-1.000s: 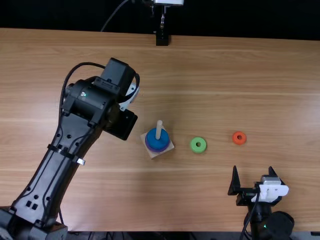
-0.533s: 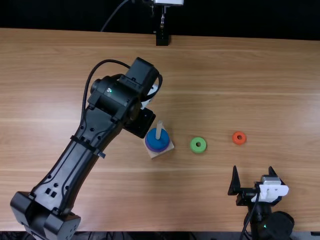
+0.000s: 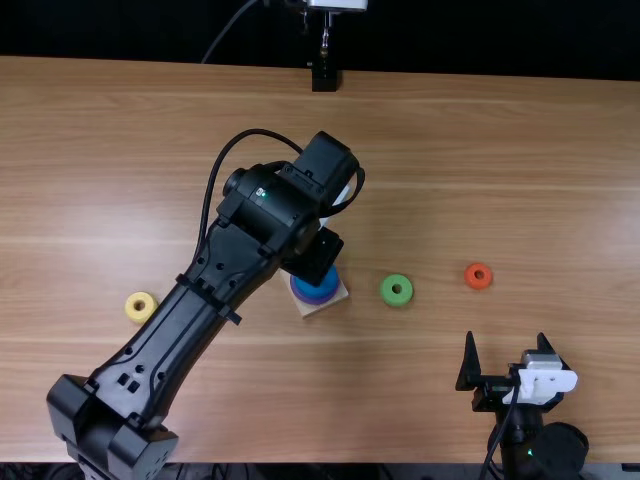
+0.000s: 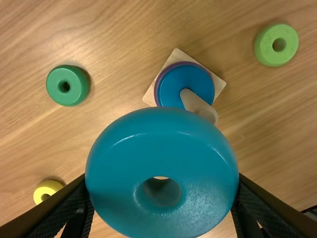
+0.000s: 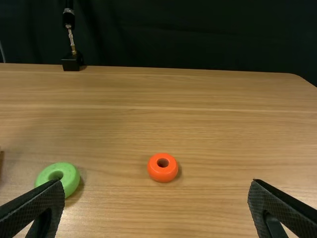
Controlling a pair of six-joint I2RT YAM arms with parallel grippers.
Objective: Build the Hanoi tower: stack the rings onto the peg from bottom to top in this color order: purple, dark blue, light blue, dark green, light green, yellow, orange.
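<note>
Near the peg point(image 4: 199, 105), the left tool point(image 4: 162, 183) clasps the light blue ring point(image 4: 163, 136), presumably to cap the dark blue ring point(image 4: 179, 84); the right tool point(image 3: 506, 340) is spread, empty.

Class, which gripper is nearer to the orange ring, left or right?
Right. The right gripper is just on the near side of the orange ring; the left gripper is farther off leftward, near the peg.

Glossy light blue ring point(image 4: 163, 148), smooth wood table point(image 4: 119, 29).
</note>
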